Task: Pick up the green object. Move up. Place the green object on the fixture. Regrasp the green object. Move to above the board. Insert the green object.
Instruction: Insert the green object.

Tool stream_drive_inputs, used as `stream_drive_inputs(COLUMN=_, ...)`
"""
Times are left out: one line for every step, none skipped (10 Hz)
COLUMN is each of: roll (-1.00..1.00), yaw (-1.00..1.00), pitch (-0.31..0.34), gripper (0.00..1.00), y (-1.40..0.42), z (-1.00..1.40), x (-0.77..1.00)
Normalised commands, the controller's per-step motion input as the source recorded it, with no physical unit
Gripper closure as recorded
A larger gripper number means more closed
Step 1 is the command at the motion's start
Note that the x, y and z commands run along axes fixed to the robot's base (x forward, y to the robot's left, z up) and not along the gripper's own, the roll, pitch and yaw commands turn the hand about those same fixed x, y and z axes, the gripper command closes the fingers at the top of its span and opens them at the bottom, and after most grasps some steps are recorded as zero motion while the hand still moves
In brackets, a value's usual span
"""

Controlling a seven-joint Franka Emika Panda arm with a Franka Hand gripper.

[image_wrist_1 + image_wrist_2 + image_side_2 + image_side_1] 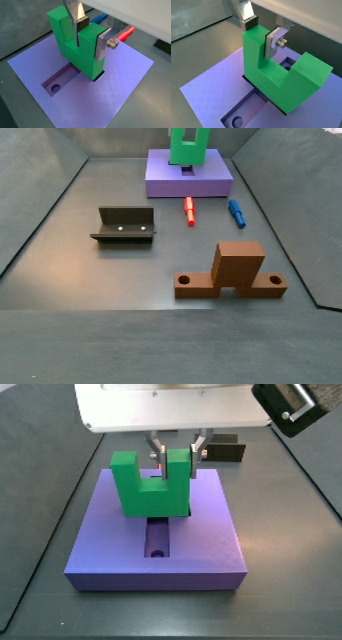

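Note:
The green object (77, 50) is a U-shaped block standing upright with its prongs up. Its base is just above the cross-shaped recess of the purple board (113, 85). My gripper (92, 36) is above the board and shut on one prong, with one finger in the notch and one on the outer face. One side view shows the same: the gripper (177, 456) holds the green object (147, 489) over the board (160, 549). It also shows in a wrist view (284, 80). The fixture (124, 225) stands empty on the floor, away from the board.
A red stick (190, 210) and a blue stick (235, 212) lie on the floor just beside the board (160, 183). An orange-brown T-shaped block (234, 273) stands further out. Part of the recess with a round hole (55, 88) shows next to the green piece.

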Motion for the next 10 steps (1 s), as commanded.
stream_drive_inputs(roll=-0.01, yaw=0.19, pitch=-0.034, gripper=1.0, y=0.0, z=-0.07, x=0.06)
stream_drive_inputs(roll=-0.01, yaw=0.03, pitch=-0.007, gripper=1.0, y=0.0, z=-0.05, x=0.07)
stream_drive_inputs(roll=0.0, yaw=0.0, pitch=-0.037, gripper=1.0, y=0.0, z=-0.17, x=0.0)
stream_drive_inputs(roll=-0.02, yaw=-0.03, pitch=-0.101, gripper=1.0, y=0.0, z=-0.43, x=0.0)
stream_drive_inputs(roll=-0.09, yaw=-0.1, pitch=-0.154, gripper=1.0, y=0.0, z=-0.63, x=0.0)
stream_drive_inputs(roll=-0.08, yaw=-0.19, pitch=-0.143, gripper=1.0, y=0.0, z=-0.77, x=0.0)
stream_drive_inputs(roll=-0.04, yaw=-0.19, pitch=-0.113, gripper=1.0, y=0.0, z=-0.79, x=-0.01)
stream_drive_inputs(roll=-0.02, yaw=-0.2, pitch=-0.06, gripper=1.0, y=0.01, z=-0.83, x=0.0)
stream_drive_inputs(roll=0.05, yaw=-0.2, pitch=0.0, gripper=1.0, y=0.02, z=-0.6, x=0.02)
stream_drive_inputs(roll=0.12, yaw=-0.15, pitch=0.079, gripper=1.0, y=0.0, z=-0.28, x=0.0)
